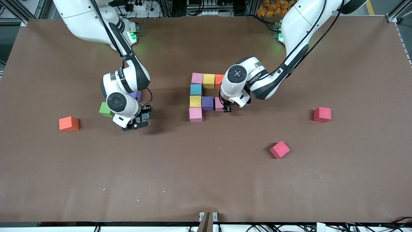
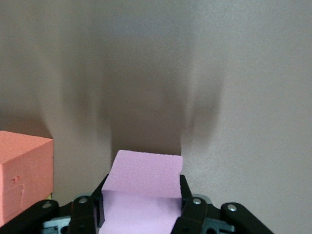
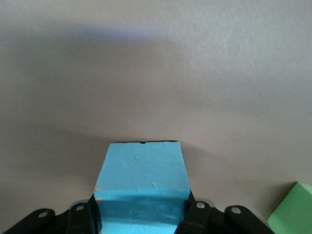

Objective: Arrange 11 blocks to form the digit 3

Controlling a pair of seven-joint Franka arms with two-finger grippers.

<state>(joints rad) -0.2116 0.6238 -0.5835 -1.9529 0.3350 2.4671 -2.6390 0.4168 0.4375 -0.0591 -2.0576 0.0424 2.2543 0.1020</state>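
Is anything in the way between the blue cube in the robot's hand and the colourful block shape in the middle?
Nothing visible blocks it. The right hand grips the small matte blue cube, and only bare brown table lies between it and the multicoloured block figure. The green cube and purple cube sit toward the right arm's end, off that path.

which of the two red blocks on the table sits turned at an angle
The red block nearer the front camera; the other red block sits square to the table edges.

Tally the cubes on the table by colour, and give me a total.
pink cubes: 3
yellow cubes: 2
blue cubes: 2
red cubes: 2
orange cubes: 2
purple cubes: 2
green cubes: 1
Total: 14
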